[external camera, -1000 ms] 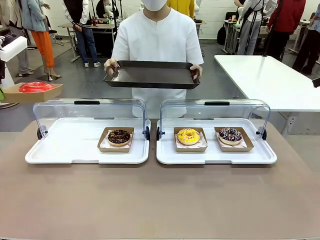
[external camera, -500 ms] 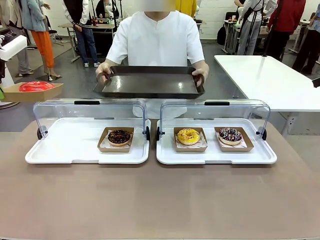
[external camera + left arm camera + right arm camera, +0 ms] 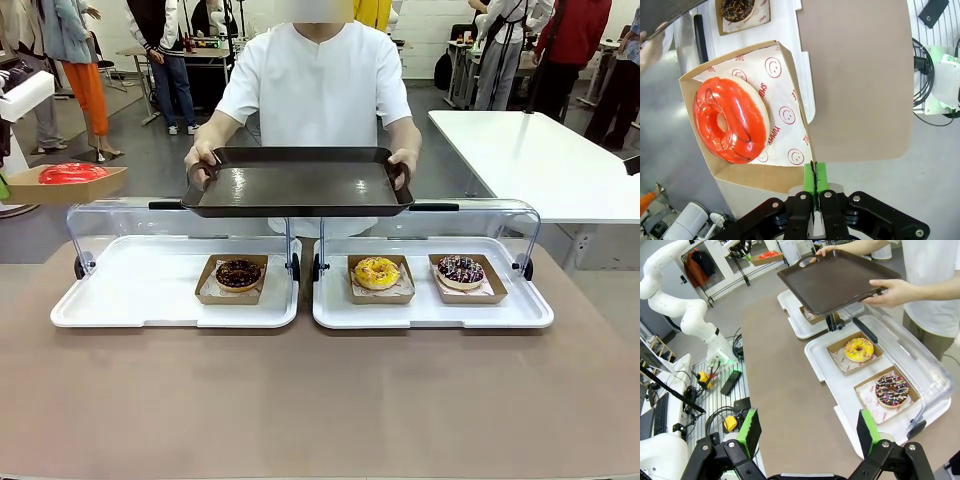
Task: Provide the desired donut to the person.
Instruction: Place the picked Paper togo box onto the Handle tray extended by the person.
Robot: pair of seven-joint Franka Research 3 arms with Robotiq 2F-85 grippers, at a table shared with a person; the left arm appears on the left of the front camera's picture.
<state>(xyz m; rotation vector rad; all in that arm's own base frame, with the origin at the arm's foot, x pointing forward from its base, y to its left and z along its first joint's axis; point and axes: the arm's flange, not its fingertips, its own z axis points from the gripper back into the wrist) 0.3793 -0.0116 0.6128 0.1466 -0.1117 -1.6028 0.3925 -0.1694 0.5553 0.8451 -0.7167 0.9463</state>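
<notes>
The person has brought the dark tray closer and lower. It now hangs over the clear lids. Up close, the left gripper is shut tight, pinching the edge of a brown paper box. The red donut lies in that box, just past the green pads, up in the air off the left side of the table. The right gripper stands wide open with nothing in it. Farther off, a chocolate donut, a yellow donut and a sprinkled donut sit in two white trays.
</notes>
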